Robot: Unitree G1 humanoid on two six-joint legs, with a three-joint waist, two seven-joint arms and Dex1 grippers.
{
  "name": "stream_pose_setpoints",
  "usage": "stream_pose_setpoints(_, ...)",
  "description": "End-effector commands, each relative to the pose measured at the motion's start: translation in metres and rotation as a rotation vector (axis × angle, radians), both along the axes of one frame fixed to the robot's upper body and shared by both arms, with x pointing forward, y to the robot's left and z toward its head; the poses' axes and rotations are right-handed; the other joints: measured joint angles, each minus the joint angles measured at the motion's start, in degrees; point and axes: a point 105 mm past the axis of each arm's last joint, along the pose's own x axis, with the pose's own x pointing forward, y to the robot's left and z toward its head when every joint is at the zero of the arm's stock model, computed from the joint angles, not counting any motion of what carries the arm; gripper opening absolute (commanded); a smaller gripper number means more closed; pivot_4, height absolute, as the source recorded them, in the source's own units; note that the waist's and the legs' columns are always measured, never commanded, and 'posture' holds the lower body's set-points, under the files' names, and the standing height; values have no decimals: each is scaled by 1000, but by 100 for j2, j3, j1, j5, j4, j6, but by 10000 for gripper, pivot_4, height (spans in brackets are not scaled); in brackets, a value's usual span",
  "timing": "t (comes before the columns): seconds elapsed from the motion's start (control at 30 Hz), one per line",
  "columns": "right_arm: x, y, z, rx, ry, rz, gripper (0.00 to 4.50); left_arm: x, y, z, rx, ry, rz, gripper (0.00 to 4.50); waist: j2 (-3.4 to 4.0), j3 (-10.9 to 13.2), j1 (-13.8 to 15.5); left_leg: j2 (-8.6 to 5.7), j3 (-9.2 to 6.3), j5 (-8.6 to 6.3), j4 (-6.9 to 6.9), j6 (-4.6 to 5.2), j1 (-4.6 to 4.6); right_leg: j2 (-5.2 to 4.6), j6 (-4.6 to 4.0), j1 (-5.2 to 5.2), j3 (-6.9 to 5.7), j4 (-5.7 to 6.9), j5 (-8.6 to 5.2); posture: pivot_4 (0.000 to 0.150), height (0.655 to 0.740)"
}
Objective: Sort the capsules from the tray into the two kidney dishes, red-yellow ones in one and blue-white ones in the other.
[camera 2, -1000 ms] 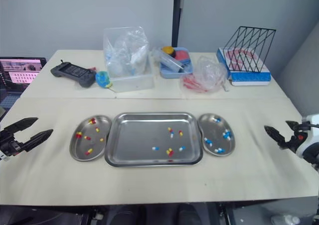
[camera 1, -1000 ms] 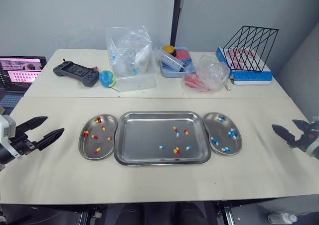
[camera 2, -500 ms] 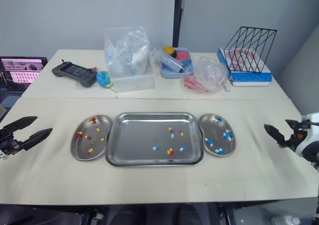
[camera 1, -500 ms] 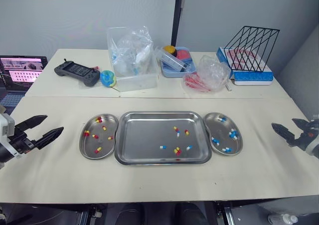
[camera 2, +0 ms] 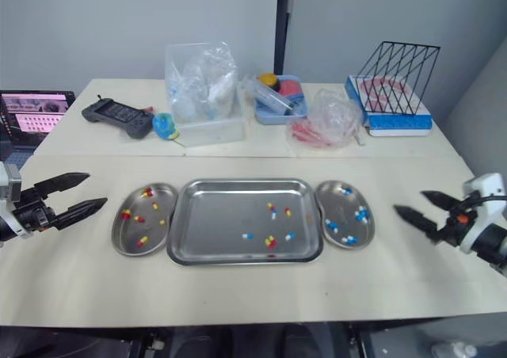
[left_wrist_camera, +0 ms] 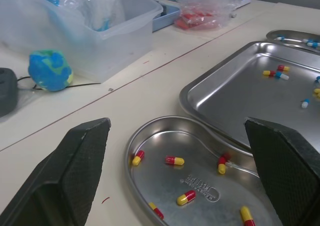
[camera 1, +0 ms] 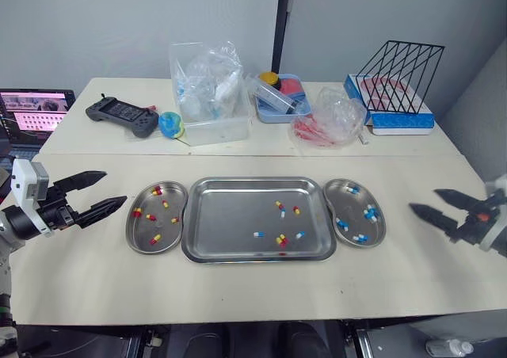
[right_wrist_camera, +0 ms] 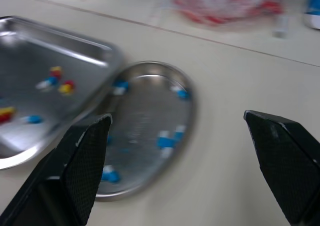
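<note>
Lettering (left_wrist_camera: 200, 183) stamped inside the left kidney dish (left_wrist_camera: 162, 140) is illegible.

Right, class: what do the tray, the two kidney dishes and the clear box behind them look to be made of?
Tray, left kidney dish and right kidney dish: probably polished stainless steel; silver-grey, mirroring the light. Clear box: likely glossy plastic; its see-through walls show bags inside.

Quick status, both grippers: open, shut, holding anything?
Left gripper: open, holding nothing.
Right gripper: open, holding nothing.
</note>
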Motion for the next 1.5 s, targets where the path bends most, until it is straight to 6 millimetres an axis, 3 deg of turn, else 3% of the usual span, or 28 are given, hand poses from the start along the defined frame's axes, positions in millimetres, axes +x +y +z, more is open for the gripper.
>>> stream_pose_setpoints(0.03,0,33,10,-36,0,146,44658,-3,0,12,14,-22,-19,45000,-3,0,-6,1,0,0,1,0,0,1,0,1,0,-1,0,1500,7400)
stream_pose_setpoints(0.07,3,41,10,-48,-1,176,44658,-4,0,12,15,-18,-22,45000,-3,0,4,1,0,0,3,0,2,1,0,1,-1,-1,0,1500,7400)
stream_pose_setpoints(0.17,17,105,11,-68,-11,408,44658,-20,-2,1,29,34,-55,45000,-3,1,-25,2,8,0,2,0,0,-6,0,-12,1,0,1,1500,7400)
stream_pose_setpoints(0.23,22,133,9,-105,-20,502,44658,-26,1,-1,33,34,-41,45000,-2,1,-61,7,10,-1,0,-1,1,-4,-3,-16,0,0,2,1500,7400)
stream_pose_setpoints(0.37,27,158,-5,-174,-9,583,44658,-35,5,-1,43,31,-9,45000,-2,2,78,1,-8,-4,-1,-6,-19,-8,-9,-25,-30,4,-4,1500,7400)
stream_pose_setpoints(0.5,35,201,-35,-209,-10,646,44658,-50,12,-2,43,26,50,45000,-9,-1,115,-2,-2,-15,9,-2,-29,-16,-5,-28,-31,-5,-2,1500,7400)
stream_pose_setpoints(0.57,36,212,-51,-246,-8,653,44658,-54,11,-2,48,28,69,45000,-10,-2,96,0,0,-15,9,-2,-20,-15,-5,-20,-31,-3,-1,1500,7400)
stream_pose_setpoints(0.77,39,226,-66,-234,5,634,44658,-57,11,-2,20,46,87,45000,-9,-1,123,0,-4,-11,17,-8,-15,-14,-6,-15,-35,5,-1,1500,7400)
stream_pose_setpoints(0.87,41,228,-78,-266,26,624,36639,-55,11,-1,35,39,95,45000,-9,-1,100,2,-4,-10,14,-11,-10,-10,-8,-14,-36,6,-1,1500,7400)
stream_pose_setpoints(1.2,44,220,-85,-261,58,578,1604,-49,14,-5,59,35,125,45000,-10,-1,45,2,-3,-9,10,-13,-9,-9,-9,-14,-36,8,-1,1500,7400)
stream_pose_setpoints(1.37,42,224,-79,-252,26,604,447,-48,13,-4,56,30,123,45000,-10,-1,23,2,-3,-9,10,-13,-9,-9,-9,-14,-36,8,-1,1500,7400)
stream_pose_setpoints(1.5,47,219,-63,-219,-9,582,447,-48,12,-5,56,29,120,45000,-9,-1,22,2,-3,-9,9,-13,-9,-9,-9,-16,-35,8,-1,1500,7400)
